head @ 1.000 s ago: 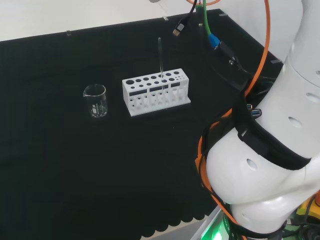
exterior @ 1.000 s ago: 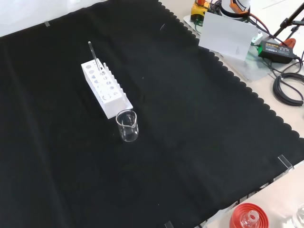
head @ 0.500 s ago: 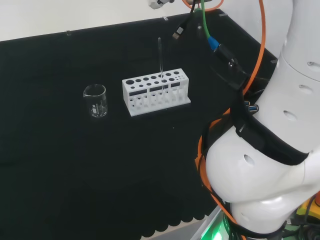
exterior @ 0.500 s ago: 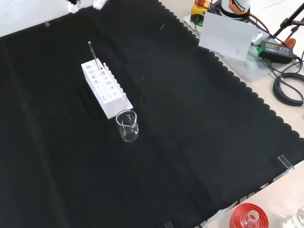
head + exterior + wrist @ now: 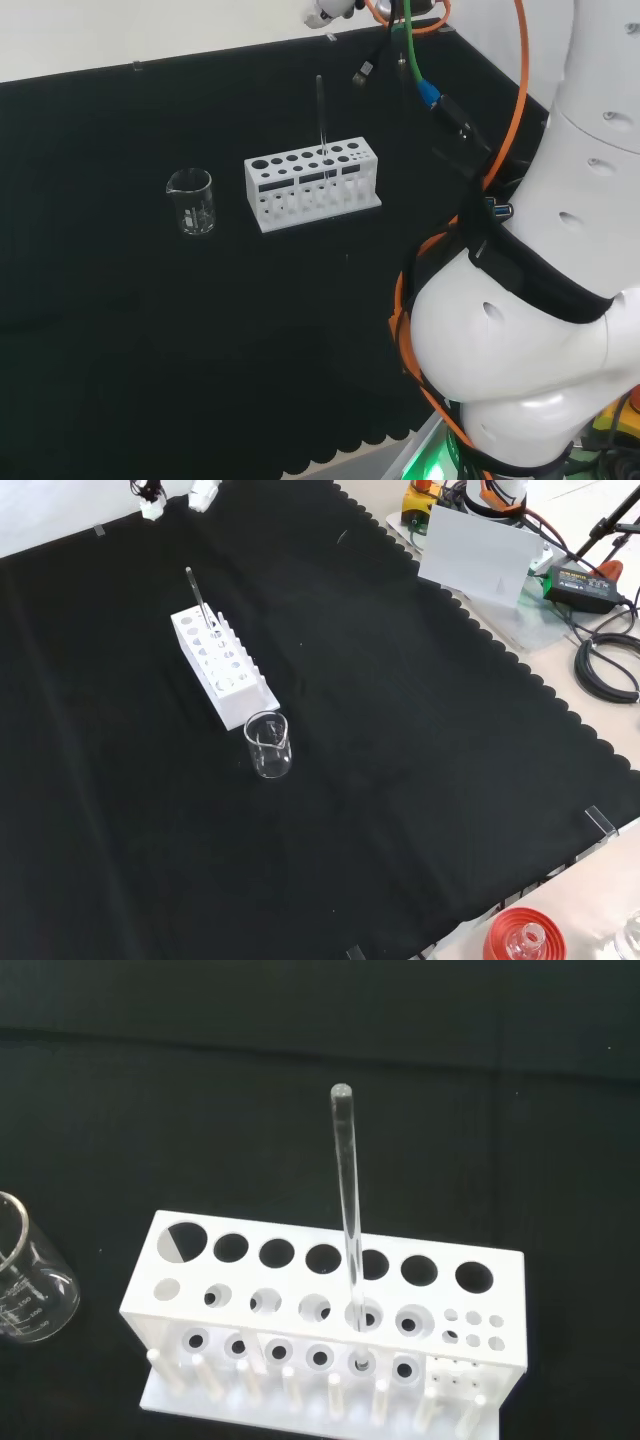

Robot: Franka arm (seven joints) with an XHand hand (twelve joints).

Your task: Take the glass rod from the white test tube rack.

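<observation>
Rod (image 5: pixel 348 1222) stands upright in a hole of the white rack (image 5: pixel 320 1310), untouched. Beaker (image 5: pixel 190 201) stands near the rack's left end in the head view. Hand (image 5: pixel 203 492) shows as fingertips at the front view's top edge, apart from the rod; it is partly open.

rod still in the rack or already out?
In. The glass rod stands upright in a hole of the white rack, its top free. The hand is apart from it at the front view's top edge.
</observation>
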